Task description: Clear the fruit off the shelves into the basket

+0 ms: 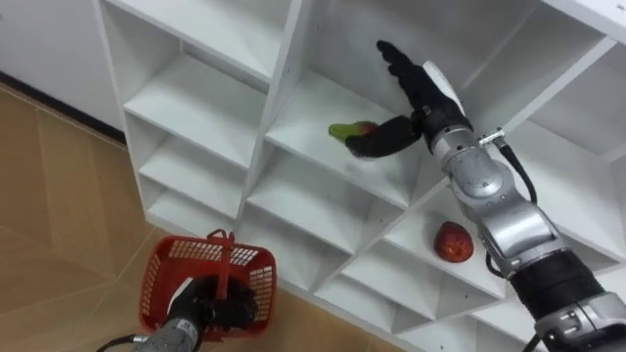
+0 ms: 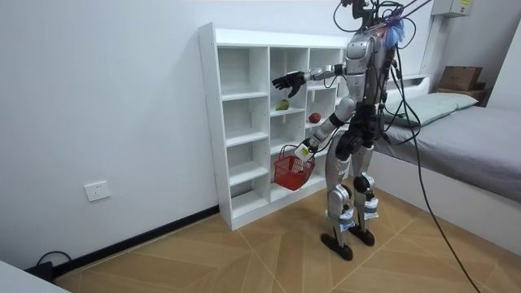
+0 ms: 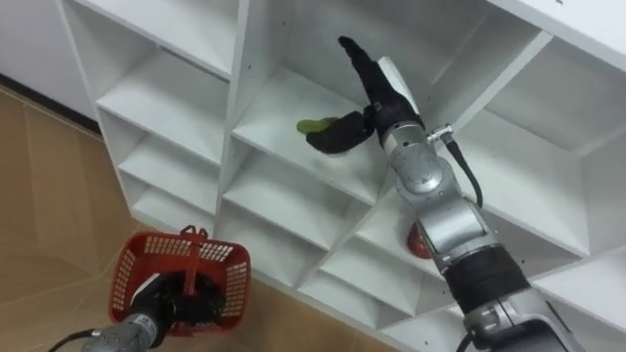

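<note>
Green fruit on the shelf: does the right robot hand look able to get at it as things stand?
Probably yes. The right robot hand is open inside that compartment, its thumb right by the green fruit, with nothing between them. The left robot hand holds the red basket below.

The green fruit [image 1: 340,129] was half covered by the thumb of the right hand [image 1: 423,90], so its kind could not be told. In the right eye view the right forearm hid most of the red fruit [image 3: 415,241]. The left hand [image 1: 210,305] was a dark mass behind the handle of the basket [image 1: 156,282], whose inside could not be made out. The closet [image 1: 284,93] was cut off at the top, right and lower edges
</note>
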### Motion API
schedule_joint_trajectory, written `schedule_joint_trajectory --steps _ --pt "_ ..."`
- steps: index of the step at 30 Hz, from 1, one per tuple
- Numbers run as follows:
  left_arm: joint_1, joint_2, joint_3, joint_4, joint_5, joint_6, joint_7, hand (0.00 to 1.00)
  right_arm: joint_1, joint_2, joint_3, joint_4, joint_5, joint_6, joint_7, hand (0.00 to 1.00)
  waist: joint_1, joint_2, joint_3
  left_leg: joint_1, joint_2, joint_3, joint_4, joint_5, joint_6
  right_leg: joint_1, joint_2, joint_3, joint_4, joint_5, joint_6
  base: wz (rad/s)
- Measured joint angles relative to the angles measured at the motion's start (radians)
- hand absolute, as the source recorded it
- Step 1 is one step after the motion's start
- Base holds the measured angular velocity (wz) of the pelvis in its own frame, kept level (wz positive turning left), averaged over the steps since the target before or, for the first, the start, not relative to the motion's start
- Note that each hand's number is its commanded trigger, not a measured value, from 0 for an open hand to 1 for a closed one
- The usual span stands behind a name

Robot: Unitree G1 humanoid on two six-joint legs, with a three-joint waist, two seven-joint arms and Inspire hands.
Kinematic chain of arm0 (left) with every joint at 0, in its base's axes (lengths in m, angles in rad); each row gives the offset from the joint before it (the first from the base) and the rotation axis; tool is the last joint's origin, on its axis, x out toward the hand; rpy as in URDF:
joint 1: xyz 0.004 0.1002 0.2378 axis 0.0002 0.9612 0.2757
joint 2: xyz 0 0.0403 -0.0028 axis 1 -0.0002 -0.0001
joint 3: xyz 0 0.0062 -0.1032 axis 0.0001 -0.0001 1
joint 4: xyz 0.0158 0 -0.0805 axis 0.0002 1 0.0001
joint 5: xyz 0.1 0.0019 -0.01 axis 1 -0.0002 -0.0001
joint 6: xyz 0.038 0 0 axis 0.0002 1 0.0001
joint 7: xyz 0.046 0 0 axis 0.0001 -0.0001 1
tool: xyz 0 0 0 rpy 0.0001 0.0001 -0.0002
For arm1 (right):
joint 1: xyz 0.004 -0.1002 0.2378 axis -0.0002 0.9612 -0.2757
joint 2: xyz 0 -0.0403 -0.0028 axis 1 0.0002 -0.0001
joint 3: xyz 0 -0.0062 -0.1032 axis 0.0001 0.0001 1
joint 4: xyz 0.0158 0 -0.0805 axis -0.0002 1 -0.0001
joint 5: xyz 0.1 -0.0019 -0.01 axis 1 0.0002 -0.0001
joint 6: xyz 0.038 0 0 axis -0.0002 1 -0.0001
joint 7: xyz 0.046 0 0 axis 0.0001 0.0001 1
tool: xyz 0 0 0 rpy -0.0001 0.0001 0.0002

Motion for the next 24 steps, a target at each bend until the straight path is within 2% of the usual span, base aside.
schedule_joint_trajectory --steps 8,15,24 --pt "0.052 0.004 0.004 -0.031 0.031 0.008 -0.023 1.00 -0.045 -0.001 -0.003 0.125 0.067 0.022 -0.025 0.00 0.015 -0.012 0.0021 -0.012 -0.002 -0.007 0.005 -0.001 0.000 -0.001 -0.003 -0.023 -0.001 0.000 0.000 0.02" --pt "0.053 0.004 -0.006 -0.030 0.029 0.012 -0.023 1.00 -0.093 0.005 0.003 0.221 0.147 0.020 -0.037 0.00 0.037 -0.014 0.0040 -0.035 -0.004 -0.023 0.018 0.000 0.000 -0.015 -0.003 -0.036 0.000 0.000 0.000 0.05" --pt "0.050 0.003 -0.047 -0.015 0.027 0.020 -0.024 1.00 -0.098 0.011 0.043 0.331 0.144 0.022 -0.055 0.00 0.080 -0.006 0.0182 -0.100 -0.005 -0.020 0.036 0.001 -0.001 -0.070 -0.006 -0.060 0.000 0.000 0.000 -0.01"
